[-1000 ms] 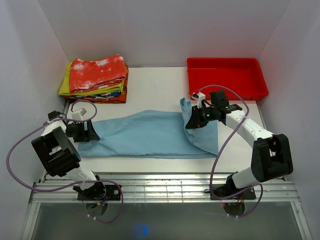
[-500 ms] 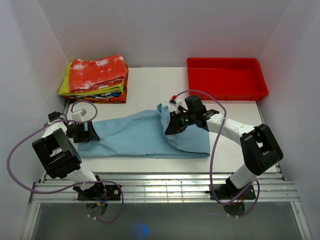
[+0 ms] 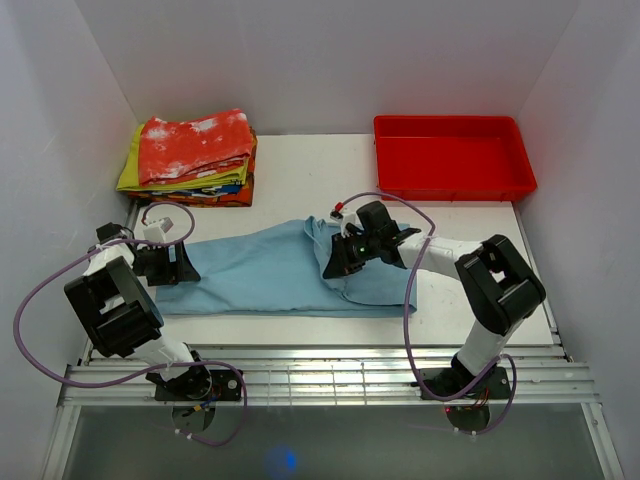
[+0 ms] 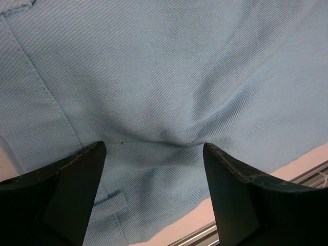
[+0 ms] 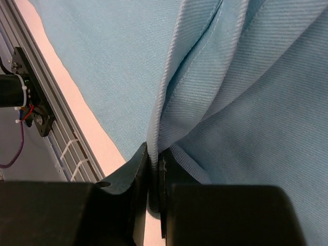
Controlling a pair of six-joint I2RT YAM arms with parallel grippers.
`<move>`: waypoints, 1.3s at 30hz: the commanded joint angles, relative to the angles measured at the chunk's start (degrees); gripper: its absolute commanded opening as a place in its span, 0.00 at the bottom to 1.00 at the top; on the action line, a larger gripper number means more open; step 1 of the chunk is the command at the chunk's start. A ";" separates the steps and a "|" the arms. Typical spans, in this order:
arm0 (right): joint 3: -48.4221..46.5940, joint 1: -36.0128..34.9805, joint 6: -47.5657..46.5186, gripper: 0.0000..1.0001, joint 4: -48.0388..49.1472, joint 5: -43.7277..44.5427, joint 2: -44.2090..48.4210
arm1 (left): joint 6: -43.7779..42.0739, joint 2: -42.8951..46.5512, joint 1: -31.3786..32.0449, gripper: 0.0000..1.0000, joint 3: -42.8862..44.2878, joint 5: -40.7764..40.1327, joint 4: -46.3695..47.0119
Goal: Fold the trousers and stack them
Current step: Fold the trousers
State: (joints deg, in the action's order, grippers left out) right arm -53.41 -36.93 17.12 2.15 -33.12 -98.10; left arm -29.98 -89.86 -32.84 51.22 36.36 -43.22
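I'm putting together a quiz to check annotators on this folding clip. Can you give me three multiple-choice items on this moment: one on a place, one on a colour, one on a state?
1. Where on the table does the stack of folded clothes sit?
A) near right edge
B) far left corner
C) centre, between the arms

2. What colour is the tray?
A) blue
B) green
C) red

3. What is the right gripper doing?
A) shut on a fold of the trousers
B) open above bare table
C) out of view

Answers:
1 B: the top view shows the stack at the far left corner.
2 C: the tray at the far right is bright red.
3 A: the right wrist view shows the gripper pinched tight on a light blue hem.
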 commanded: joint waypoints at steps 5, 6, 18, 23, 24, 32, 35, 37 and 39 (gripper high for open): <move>0.15 -1.48 -2.79 0.77 -0.03 0.43 2.74 | 0.01 1.62 0.06 0.90 0.90 -2.35 -1.16; -0.55 -1.31 -3.76 0.79 -1.44 0.52 3.09 | -0.17 2.06 0.06 0.90 1.07 -2.35 -1.51; -1.18 19.67 -24.30 0.57 -28.04 -10.99 15.23 | -6.93 10.76 0.06 0.91 4.59 5.38 -8.98; -1.61 21.37 -32.14 0.47 -38.97 -11.79 6.10 | -7.20 10.59 0.32 0.90 7.40 16.33 -12.06; -1.18 21.81 -32.42 0.45 -39.59 -11.27 2.86 | -6.59 10.41 0.67 0.91 8.18 18.03 -12.24; -0.20 25.06 -35.83 0.42 -41.52 -3.18 -4.90 | 2.72 9.89 9.90 0.90 6.00 17.17 -6.18; -3.44 25.76 -39.43 0.43 -44.86 -4.92 -2.63 | 3.61 6.99 10.08 0.88 5.38 17.08 -5.12; -5.91 26.38 -42.51 0.42 -50.64 -8.08 -0.34 | 3.70 5.85 10.08 0.88 5.73 18.48 -5.21; -8.63 26.38 -46.80 0.41 -57.39 -11.34 0.72 | 3.79 5.49 10.16 0.88 6.17 19.18 -5.03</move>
State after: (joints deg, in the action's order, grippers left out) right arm -57.54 -11.18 -21.47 -44.31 -42.57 -100.88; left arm -27.38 -84.51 -22.41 57.12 52.21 -49.82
